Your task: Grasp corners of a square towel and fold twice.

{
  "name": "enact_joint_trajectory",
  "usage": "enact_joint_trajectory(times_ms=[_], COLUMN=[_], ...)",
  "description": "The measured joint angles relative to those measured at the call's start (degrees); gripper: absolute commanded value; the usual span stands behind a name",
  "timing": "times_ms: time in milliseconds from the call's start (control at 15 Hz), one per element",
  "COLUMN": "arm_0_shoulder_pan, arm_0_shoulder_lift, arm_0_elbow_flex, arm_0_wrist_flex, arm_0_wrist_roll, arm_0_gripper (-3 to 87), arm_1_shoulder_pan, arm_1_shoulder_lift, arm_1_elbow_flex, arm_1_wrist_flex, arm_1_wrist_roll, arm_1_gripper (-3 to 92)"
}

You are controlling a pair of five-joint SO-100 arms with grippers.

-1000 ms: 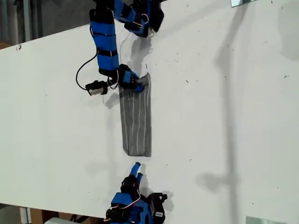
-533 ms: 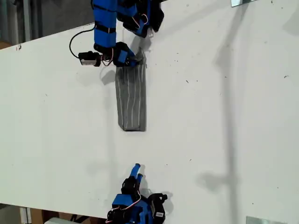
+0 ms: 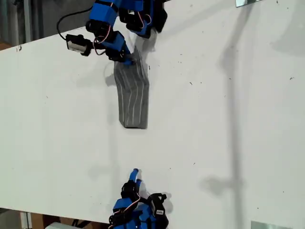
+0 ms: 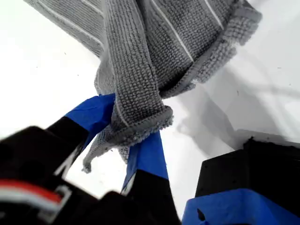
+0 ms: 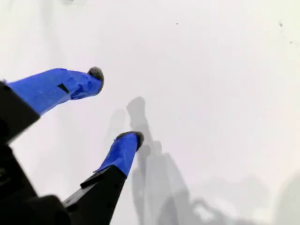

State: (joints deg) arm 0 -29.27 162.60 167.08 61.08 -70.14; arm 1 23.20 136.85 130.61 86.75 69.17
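The towel [image 3: 132, 98], grey with thin white stripes, lies folded into a narrow strip on the white table [image 3: 228, 119], its far end lifted. My first gripper [image 3: 127, 59] is shut on that far end, near the exterior view's top. In the first wrist view the blue fingers [image 4: 149, 154] pinch bunched corners of the towel [image 4: 140, 56], several hemmed layers together. My second gripper [image 3: 135, 175] sits near the exterior view's bottom edge, well apart from the towel's near end. The second wrist view shows this gripper [image 5: 115, 105] open over bare table, holding nothing.
The first arm's base [image 3: 143, 16] stands just beyond the towel's far end, with a black cable [image 3: 64, 24] looping off it. Metal pieces sit at the exterior view's top right [image 3: 248, 2] and bottom right [image 3: 267, 225]. The table's edge runs along the exterior view's upper left.
My first gripper has pulled the towel's far end toward the exterior view's top, dragging the whole strip that way. The second gripper has drawn back slightly.
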Motion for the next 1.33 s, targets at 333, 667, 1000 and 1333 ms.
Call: enact_joint_trajectory(times_ms=[333,667,1000,1333], arm_0_shoulder_pan=[-6.4,-6.4,-6.4,-6.4], arm_0_shoulder_lift=[-0.5,-1.3,-1.4,-1.4], arm_0_elbow_flex=[0.4,0.4,0.5,0.5], arm_0_wrist_flex=[-0.4,-0.7,-0.7,-0.7], arm_0_wrist_roll=[1.2,1.6,1.5,1.5], arm_0_gripper=[21.5,21.5,21.5,21.5], arm_1_shoulder_pan=[0.0,-3.6,-5.6,-5.6], arm_1_shoulder_lift=[-36.0,-59.1,-63.2,-66.6], arm_1_elbow_flex=[-27.9,-61.3,-65.7,-70.0], arm_1_wrist_flex=[2.5,5.1,1.3,0.1], arm_1_wrist_roll=[-7.4,-17.7,-23.6,-24.4], arm_1_gripper=[-0.1,-0.1,11.0,19.7])
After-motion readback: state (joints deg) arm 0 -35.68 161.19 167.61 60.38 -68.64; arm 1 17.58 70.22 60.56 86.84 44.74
